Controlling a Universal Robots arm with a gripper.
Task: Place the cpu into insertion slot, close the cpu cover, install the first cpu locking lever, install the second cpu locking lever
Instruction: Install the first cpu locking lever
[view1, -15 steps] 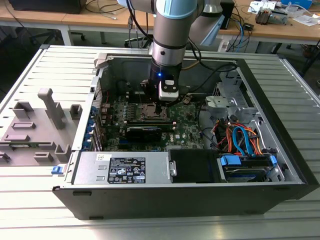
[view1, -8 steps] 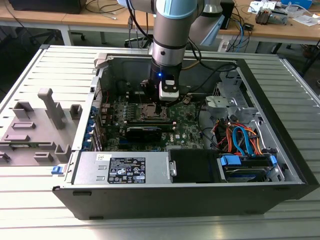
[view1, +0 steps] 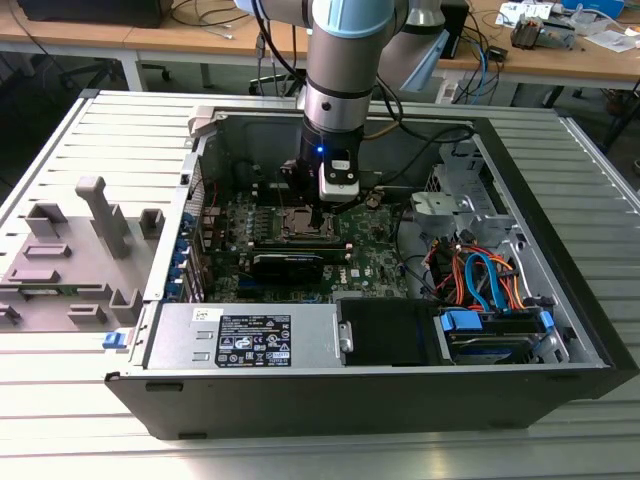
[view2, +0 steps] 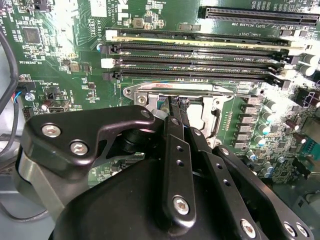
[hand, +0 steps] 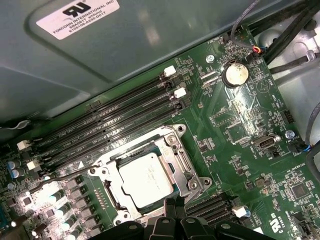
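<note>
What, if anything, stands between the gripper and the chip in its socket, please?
Nothing visible does. In the first wrist view the gripper is at the edge of the metal frame, and the chip lies bare in its window.

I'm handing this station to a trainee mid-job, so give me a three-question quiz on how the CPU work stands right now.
1. True or false: the cpu lies silvery side up inside the window of the cpu cover.
2. Which runs along one side of the cpu cover? A) long black memory slots; B) a cooling fan; C) a hard drive.
3. Short answer: in both wrist views, are the fingertips of the end effector together or spread apart?

Key: 1 true. 2 A. 3 together: the end effector is shut, with its tips just off the edge of the cpu cover.
</note>
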